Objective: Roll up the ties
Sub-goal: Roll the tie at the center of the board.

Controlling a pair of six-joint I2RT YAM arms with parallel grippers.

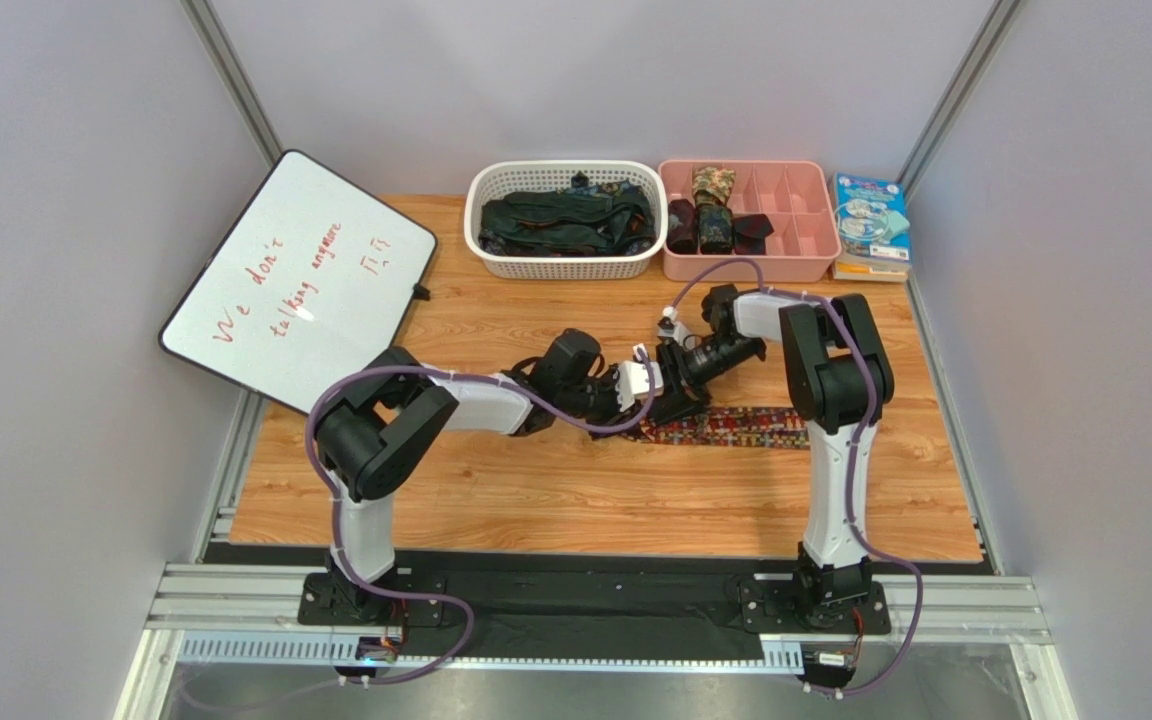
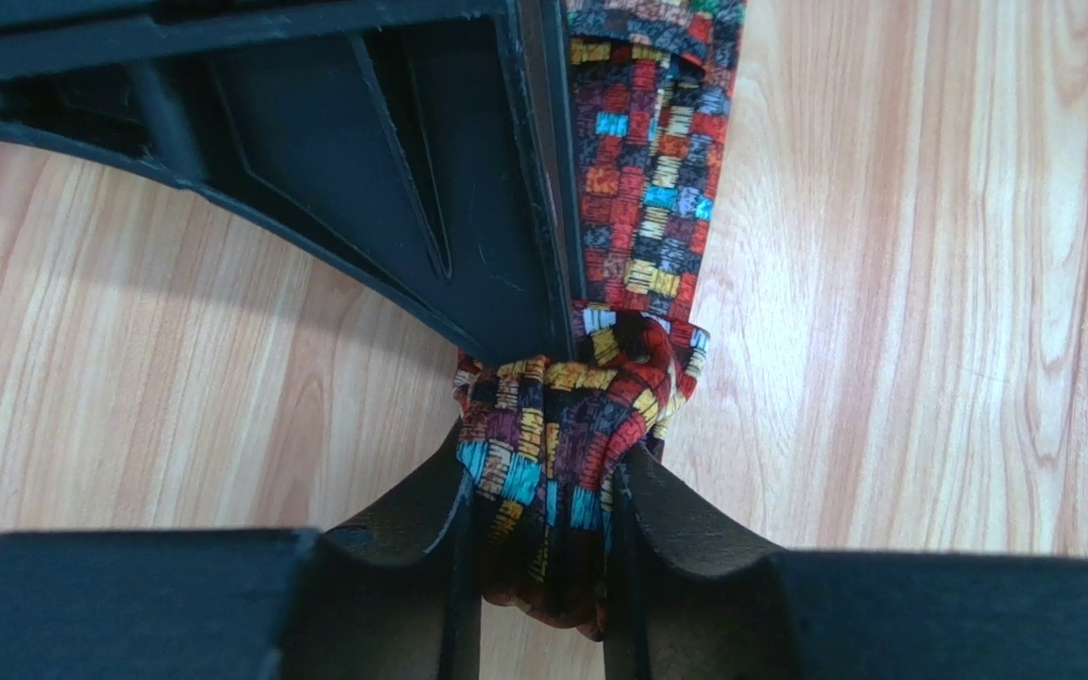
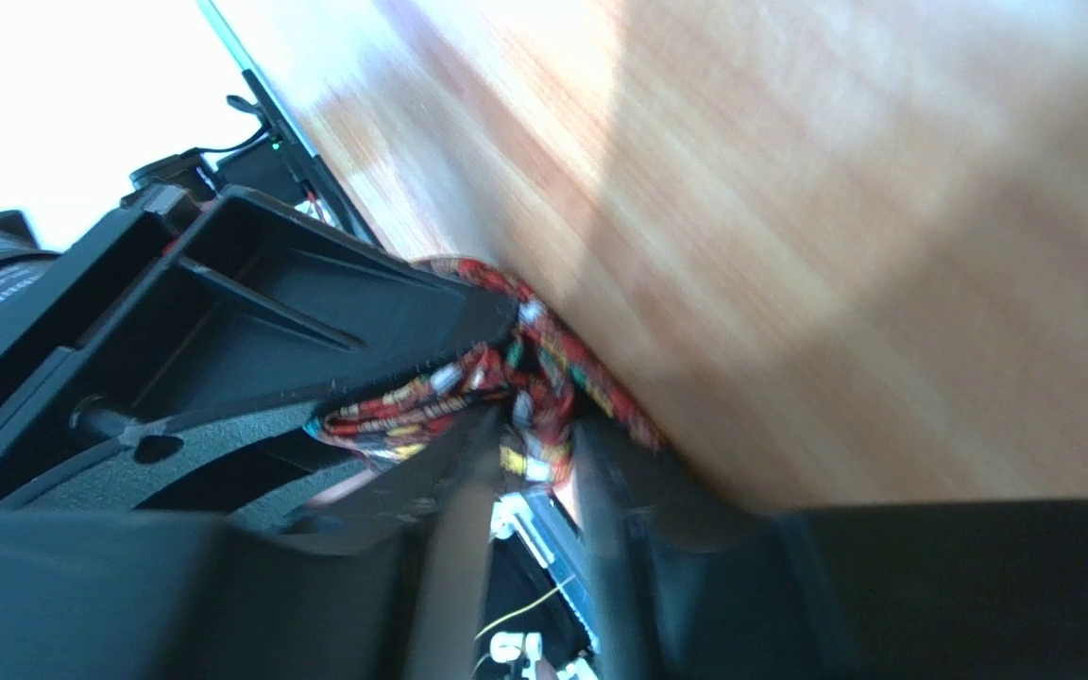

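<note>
Whiteboard [image 1: 297,285] handwritten "We don't talking anymore"; patterned tie [image 2: 642,170] coil pinched in left gripper [image 2: 539,482], right gripper [image 3: 536,437] at it, grip unclear.

Pale wood with fine straight grain and a low satin sheen across the counter [image 1: 567,495]. Woven cloth in the patterned tie [image 2: 550,425], matt, finely ribbed. Hard black plastic, matt and faintly scuffed, on the fingers of the left hand [image 2: 543,454]. Smooth white plastic lattice for the basket [image 1: 567,264] at upper centre, smooth pink plastic for the tray [image 1: 800,225] beside it. Dull dark cloth in the ties [image 1: 560,222] inside the basket. Glossy white face on the whiteboard [image 1: 297,285], upper left. Brushed bare metal along the rails [image 1: 237,600] at the bottom.
</note>
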